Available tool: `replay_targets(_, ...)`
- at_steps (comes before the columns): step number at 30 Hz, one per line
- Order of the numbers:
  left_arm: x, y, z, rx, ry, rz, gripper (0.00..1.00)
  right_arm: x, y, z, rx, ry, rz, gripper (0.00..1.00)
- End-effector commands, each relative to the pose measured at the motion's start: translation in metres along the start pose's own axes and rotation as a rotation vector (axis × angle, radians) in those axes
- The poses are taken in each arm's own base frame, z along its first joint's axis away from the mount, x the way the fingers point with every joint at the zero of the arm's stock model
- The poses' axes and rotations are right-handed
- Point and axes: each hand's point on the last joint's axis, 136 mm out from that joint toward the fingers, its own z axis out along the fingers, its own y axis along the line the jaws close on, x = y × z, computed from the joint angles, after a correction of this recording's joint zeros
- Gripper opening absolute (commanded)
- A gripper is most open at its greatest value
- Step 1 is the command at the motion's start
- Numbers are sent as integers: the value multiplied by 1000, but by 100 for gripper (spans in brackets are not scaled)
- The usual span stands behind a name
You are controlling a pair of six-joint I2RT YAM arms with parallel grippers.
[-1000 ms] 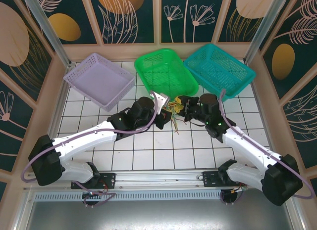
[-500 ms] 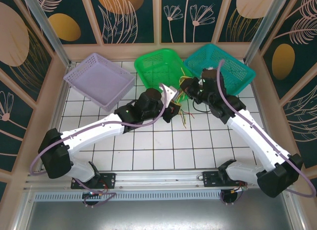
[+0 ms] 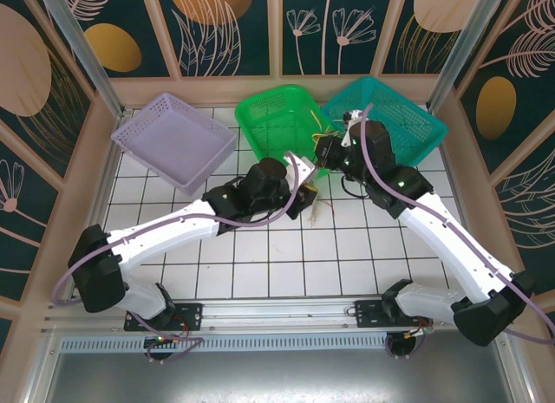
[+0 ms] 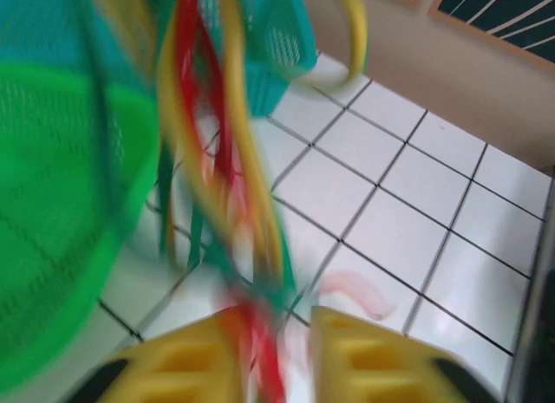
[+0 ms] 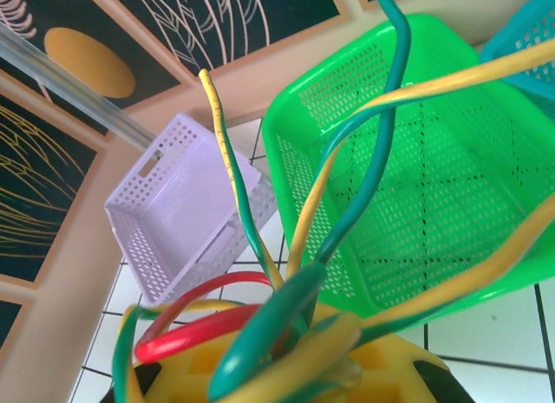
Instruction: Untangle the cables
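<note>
Right gripper (image 3: 335, 150) is clamped on the cables (image 5: 260, 329) at the knot and holds them up over the gap between green basket (image 3: 282, 126) and teal basket (image 3: 395, 121). My read: the height lets loose ends hang and fan out so you can see the crossings. The bundle runs from there down to the left gripper (image 4: 277, 355), a little lower. Its jaws stand slightly apart with a red strand in the gap, but it's too blurred to tell if it pinches. You're probably set to draw that strand free. Watch for ends snagging the basket mesh.
</note>
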Motion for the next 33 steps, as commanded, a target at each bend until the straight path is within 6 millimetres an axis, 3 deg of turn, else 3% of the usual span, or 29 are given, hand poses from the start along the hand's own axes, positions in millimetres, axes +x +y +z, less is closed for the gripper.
replay_targets(1,13,10,-28,-74,0,-158,42,-42,9,-20,-88,-167,10,0)
replay_targets(5,-15,15,-62,-68,-198,-360,62,-49,-13,-23,-83,-175,147,0)
replay_targets(11,-41,-4,-84,204,-451,-678,66,-23,-37,-16,-153,-134,399,0)
replay_targets(13,-46,-13,-80,274,-476,-701,68,-11,-44,-12,-164,-106,496,0)
replay_targets(17,-47,-19,-61,242,-456,-653,75,9,-50,-5,-160,-31,629,0)
replay_targets(23,-46,-8,-43,121,-437,-510,86,31,-39,0,-167,123,555,0)
replay_targets(29,-42,-32,-6,206,-330,-410,87,56,-39,5,-169,243,513,0)
replay_targets(33,-32,-29,15,158,-252,-362,81,58,-34,2,-182,266,511,0)
